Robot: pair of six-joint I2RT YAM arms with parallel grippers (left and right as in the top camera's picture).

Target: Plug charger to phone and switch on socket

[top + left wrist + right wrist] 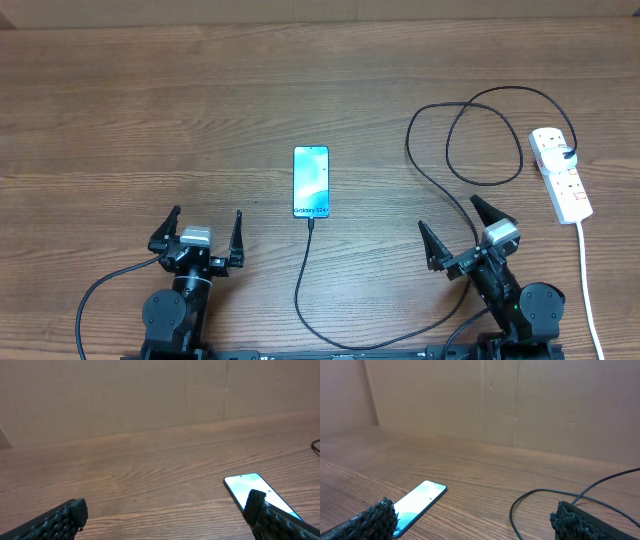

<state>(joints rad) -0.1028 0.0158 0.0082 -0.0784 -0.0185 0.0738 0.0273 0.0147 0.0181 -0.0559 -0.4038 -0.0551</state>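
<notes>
The phone [310,182] lies flat mid-table, its light blue screen up; it also shows in the left wrist view [245,485] and the right wrist view [420,497]. The charger [300,270], a thin black cable, meets the phone's near edge, runs toward the front, then loops right [535,492] up to a black plug in the white socket [560,175]. Whether its tip sits inside the phone I cannot tell. My left gripper [207,214] [167,505] stands open, left of and nearer than the phone. My right gripper [448,212] [474,510] is open over the cable, holding nothing.
The socket's white cord [585,280] runs down the right side toward the front edge. A brown wall [150,395] rises behind the wooden table [150,120]. Cable loops [480,140] lie between my right gripper and the socket.
</notes>
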